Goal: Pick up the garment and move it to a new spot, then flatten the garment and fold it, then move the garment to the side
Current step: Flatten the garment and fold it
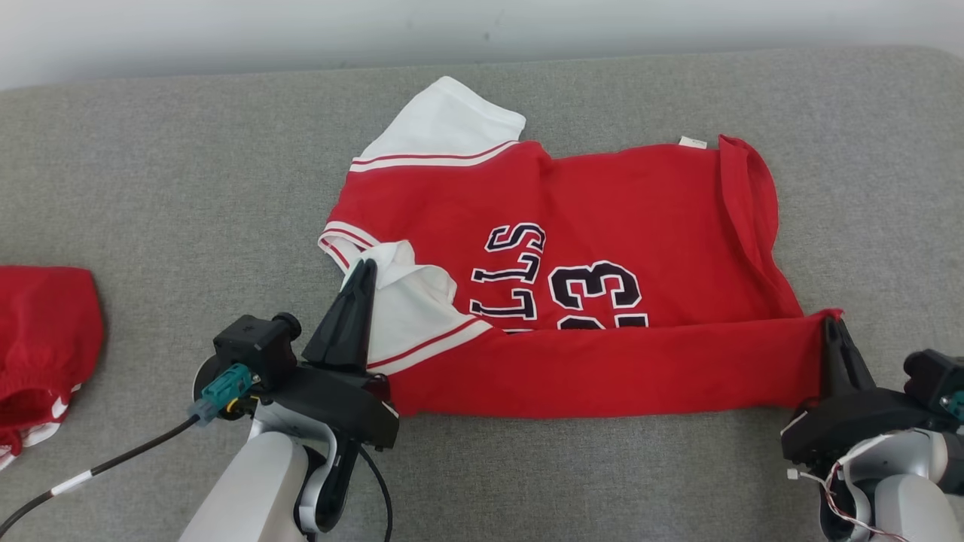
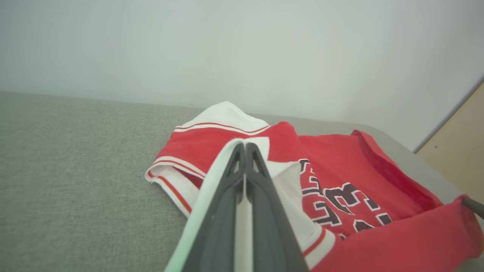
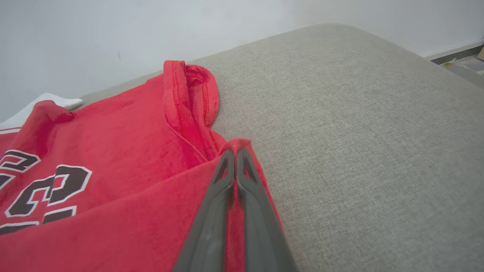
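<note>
garment (image 1: 617,203) lies across the middle of the grey cushion (image 1: 188,150), well in from its left and right edges and closer to the far edge than to the near one. it is a red jersey with white sleeves, with the collar end toward the left and the hem toward the right. dark letters and a "23" read sideways on the chest.

the near long side is turned over onto the body as a flat red band (image 1: 602,369), which covers the lower part of the number and letters. the band runs nearly straight between the two grippers.

left gripper (image 1: 364,267) has its fingers pressed together on the near white sleeve (image 1: 410,301) at the left end of the band. in the left wrist view white cloth shows pinched in the thin slit between them. the sleeve is bunched and tilted up at the fingertips.

right gripper (image 1: 831,324) is likewise closed tight on the red corner at the right end of the band. in the right wrist view red cloth wraps over both fingertips and sits between the fingers.

the far sleeve (image 1: 444,120) lies flat, pointing to the far edge. the hem (image 1: 745,203) at the right is rolled over in a loose ridge, with a small white label (image 1: 693,141) just beside its far end.

a second red cloth (image 1: 41,331) sits crumpled at the left edge, well apart from the jersey.
</note>
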### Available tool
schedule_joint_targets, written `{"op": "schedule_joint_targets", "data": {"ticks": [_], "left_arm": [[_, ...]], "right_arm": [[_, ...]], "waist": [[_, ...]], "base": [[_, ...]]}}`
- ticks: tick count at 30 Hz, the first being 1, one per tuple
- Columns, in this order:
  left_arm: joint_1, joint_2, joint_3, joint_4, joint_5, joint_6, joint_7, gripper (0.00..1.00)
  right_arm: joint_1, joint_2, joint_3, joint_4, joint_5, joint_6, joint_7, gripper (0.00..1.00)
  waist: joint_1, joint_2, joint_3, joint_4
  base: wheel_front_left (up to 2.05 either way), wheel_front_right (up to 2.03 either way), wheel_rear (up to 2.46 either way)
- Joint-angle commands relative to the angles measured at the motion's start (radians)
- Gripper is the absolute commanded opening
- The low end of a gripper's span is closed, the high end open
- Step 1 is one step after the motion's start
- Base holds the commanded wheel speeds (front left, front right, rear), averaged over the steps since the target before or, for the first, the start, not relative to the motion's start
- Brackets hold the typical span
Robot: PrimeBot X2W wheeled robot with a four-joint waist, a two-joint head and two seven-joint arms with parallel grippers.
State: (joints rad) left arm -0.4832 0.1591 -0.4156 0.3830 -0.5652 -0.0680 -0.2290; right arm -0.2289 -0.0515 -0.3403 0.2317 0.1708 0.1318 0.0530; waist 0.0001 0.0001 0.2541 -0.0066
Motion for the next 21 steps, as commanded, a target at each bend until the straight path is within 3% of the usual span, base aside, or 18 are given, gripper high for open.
{"op": "schedule_joint_targets", "data": {"ticks": [1,4,5,6,7,13,21], "left_arm": [[-0.015,-0.002,0.003,0.010,0.004,0.006,-0.010,0.00],[-0.026,-0.008,0.008,0.032,0.017,0.016,-0.019,0.00],[-0.031,-0.009,0.010,0.039,0.025,0.024,-0.022,0.00],[-0.035,-0.010,0.011,0.047,0.033,0.027,-0.026,0.36],[-0.036,-0.011,0.008,0.058,0.041,0.032,-0.027,1.00],[-0.027,0.007,0.022,0.066,0.100,0.071,-0.036,1.00],[0.140,0.098,0.000,-0.010,0.183,0.146,0.022,1.00]], "right_arm": [[-0.011,0.002,0.004,0.004,-0.010,-0.003,-0.004,0.00],[-0.020,0.002,-0.001,0.014,-0.018,-0.003,-0.010,0.00],[-0.022,0.002,-0.003,0.018,-0.018,-0.002,-0.012,0.51],[-0.026,0.002,-0.006,0.023,-0.012,-0.002,-0.016,1.00],[-0.029,0.002,-0.005,0.028,-0.004,-0.002,-0.020,1.00],[-0.026,0.002,0.006,0.008,0.042,-0.002,-0.030,1.00],[0.098,0.002,-0.061,-0.174,0.110,-0.003,0.115,1.00]], "waist": [[-0.0001,-0.0001,0.000,-0.001],[-0.0001,-0.0001,-0.003,0.000],[-0.0001,-0.0001,-0.004,0.001],[-0.0001,-0.0001,-0.006,0.003],[-0.0001,-0.0001,-0.009,0.004],[-0.0001,-0.0001,-0.026,0.010],[-0.0001,-0.0001,-0.059,0.009]], "base": [[0.00,0.00,0.00],[0.00,0.00,0.00],[0.00,0.00,0.00],[0.00,0.00,0.00],[0.00,0.00,0.00],[0.00,0.00,0.00],[0.00,0.00,0.00]]}}
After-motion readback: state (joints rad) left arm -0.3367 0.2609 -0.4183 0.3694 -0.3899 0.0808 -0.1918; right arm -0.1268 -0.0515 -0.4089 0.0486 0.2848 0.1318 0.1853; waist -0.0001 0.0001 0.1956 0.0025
